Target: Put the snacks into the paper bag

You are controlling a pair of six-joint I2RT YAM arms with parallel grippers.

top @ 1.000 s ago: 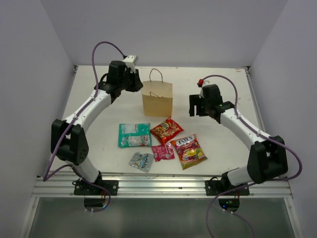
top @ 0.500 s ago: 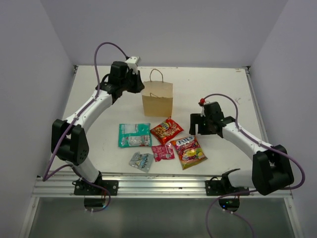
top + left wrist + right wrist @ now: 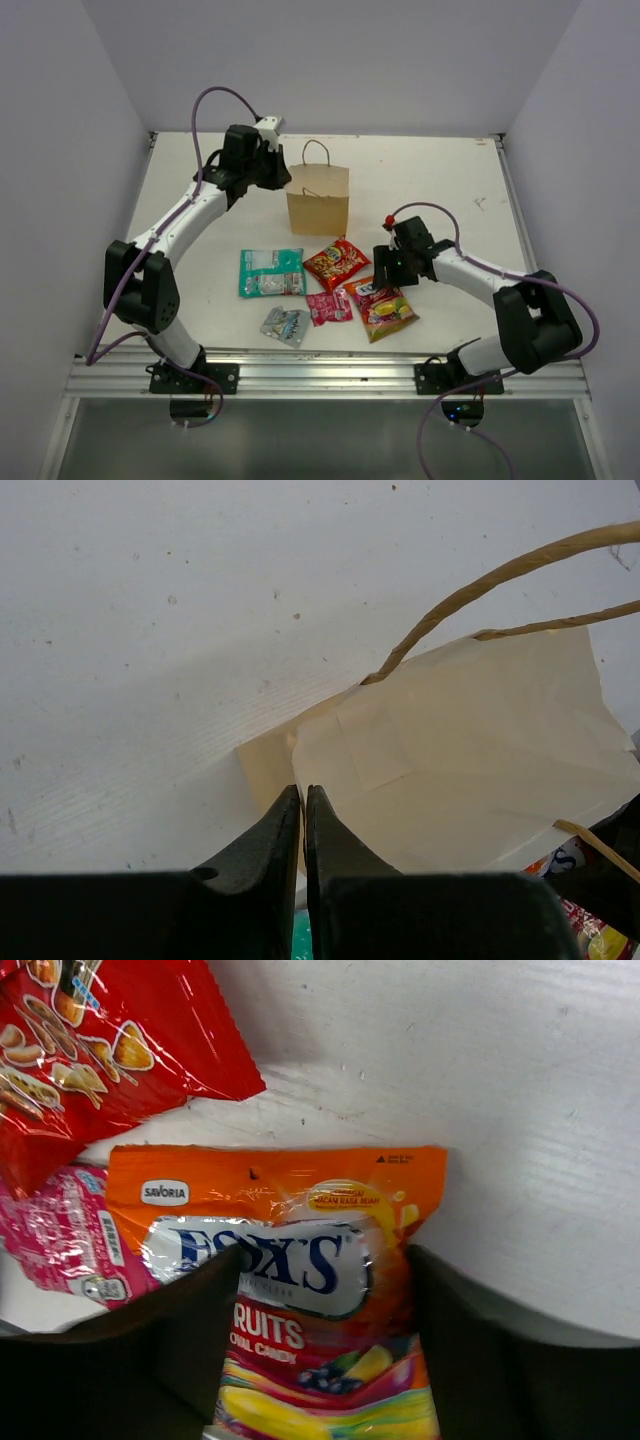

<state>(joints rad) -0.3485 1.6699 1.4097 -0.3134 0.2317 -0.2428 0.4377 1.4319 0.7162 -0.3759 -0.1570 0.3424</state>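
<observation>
The brown paper bag (image 3: 318,200) stands upright at mid table, also in the left wrist view (image 3: 470,750). My left gripper (image 3: 275,172) is shut on the bag's left rim (image 3: 303,795). Five snacks lie in front of the bag: teal-white (image 3: 270,272), red-orange (image 3: 336,262), pink-red (image 3: 328,306), silver-grey (image 3: 285,324) and the larger red-yellow fruit packet (image 3: 388,310). My right gripper (image 3: 385,268) is open and low over the fruit packet's top end, one finger over it (image 3: 322,1260) and the other at its right edge. The fruit packet (image 3: 290,1190), red-orange packet (image 3: 90,1050) and pink packet (image 3: 60,1240) show in the right wrist view.
White walls close in the table on the left, back and right. A metal rail (image 3: 320,375) runs along the near edge. The pink and red-orange packets lie right against the fruit packet's left side.
My right arm has swung from beside the bag down and left, and lowered over the fruit packet. The left arm, the bag and the snacks have not moved.
</observation>
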